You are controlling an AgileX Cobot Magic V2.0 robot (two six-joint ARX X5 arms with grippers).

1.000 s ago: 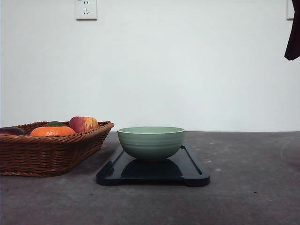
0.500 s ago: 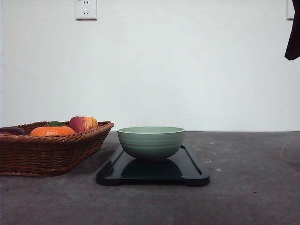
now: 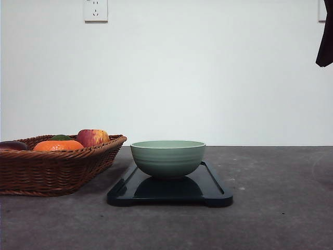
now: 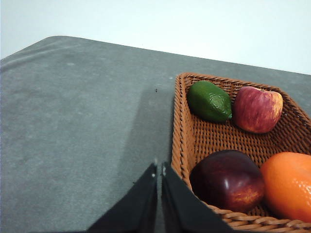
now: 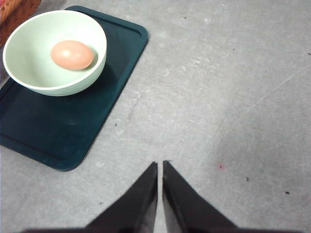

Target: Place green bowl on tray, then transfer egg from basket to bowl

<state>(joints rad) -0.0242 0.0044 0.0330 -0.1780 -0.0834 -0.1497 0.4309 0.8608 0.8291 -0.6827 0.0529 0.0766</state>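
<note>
We see the egg (image 5: pixel 72 54) lying inside the green bowl (image 5: pixel 54 53), and the bowl stands on the tray (image 5: pixel 63 126). The right gripper (image 5: pixel 160 167) hangs over bare surface (image 5: pixel 218 97) beside the tray, well apart from the bowl, its jaws pressed together with nothing between them. The left gripper (image 4: pixel 159 170) has its jaws pressed together too, holding nothing, just outside the basket (image 4: pixel 181 121) rim, near a dark red fruit (image 4: pixel 227 179).

We count one egg, one bowl, one tray and one basket. In the basket we count four pieces of fruit: one green avocado (image 4: pixel 209 101), one red apple (image 4: pixel 257 109), one dark red fruit and one orange (image 4: pixel 289 184). In the front view the bowl (image 3: pixel 167 158) sits on the tray (image 3: pixel 216 192) to the right of the basket (image 3: pixel 57 169).
</note>
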